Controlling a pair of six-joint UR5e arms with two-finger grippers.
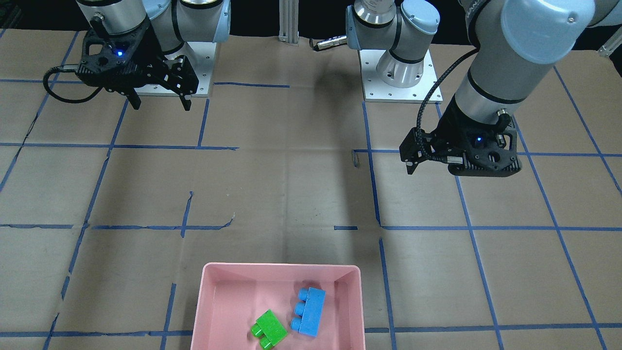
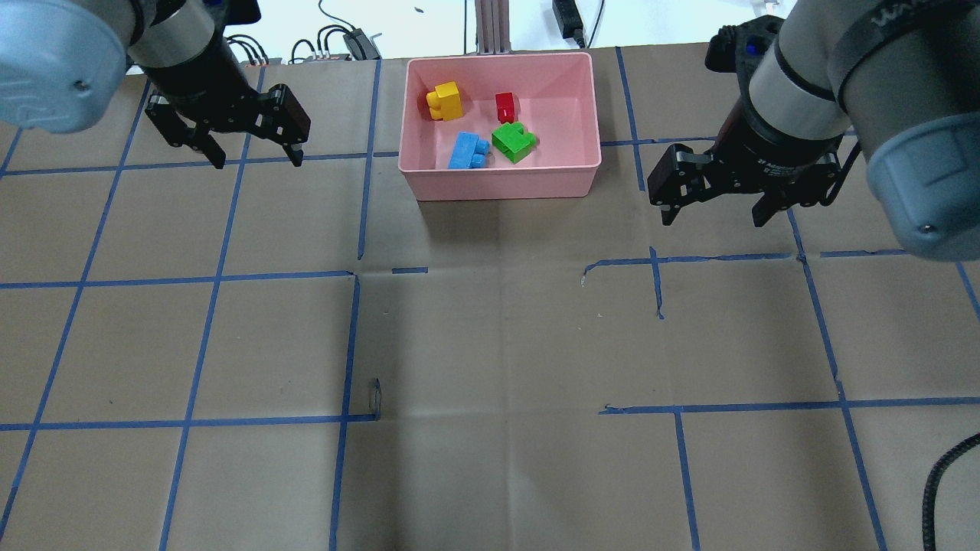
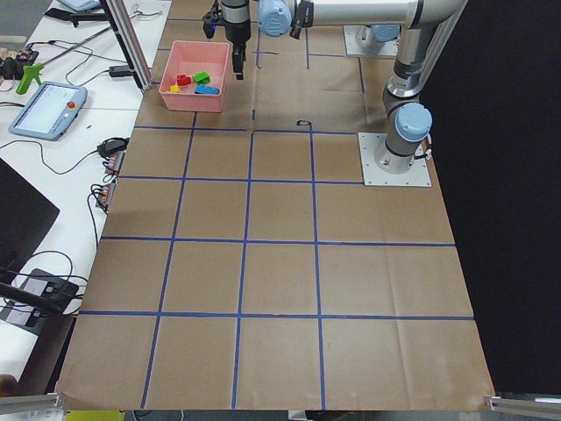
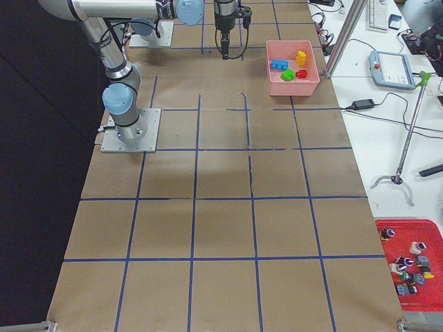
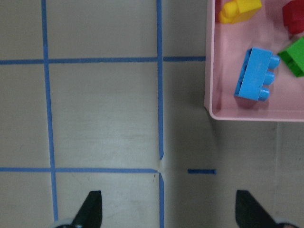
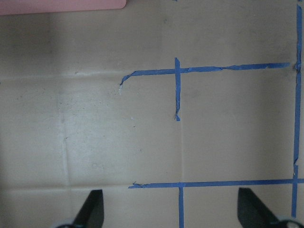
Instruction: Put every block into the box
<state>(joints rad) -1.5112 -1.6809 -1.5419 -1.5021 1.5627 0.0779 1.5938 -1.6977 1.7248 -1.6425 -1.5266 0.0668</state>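
Note:
All four blocks lie in the pink box [image 2: 501, 187] at the table's far middle: yellow [image 2: 445, 101], red [image 2: 504, 106], green [image 2: 513, 142] and light blue [image 2: 468, 150]. The front view shows the box [image 1: 282, 266] with only the green block [image 1: 268, 329] and blue block [image 1: 308, 311]; the frame edge cuts off the others. My left gripper [image 2: 256, 157] hangs open and empty left of the box. Its wrist view shows the box's corner [image 5: 247, 115] and the blue block [image 5: 256, 73]. My right gripper [image 2: 712, 220] hangs open and empty right of the box.
Brown paper with a blue tape grid covers the table [image 2: 490, 344]. Both arm bases [image 1: 401, 78] stand on the robot's side. Cables and a metal post [image 2: 490, 23] lie beyond the far edge. The right wrist view shows a corner of the box [image 6: 61, 4].

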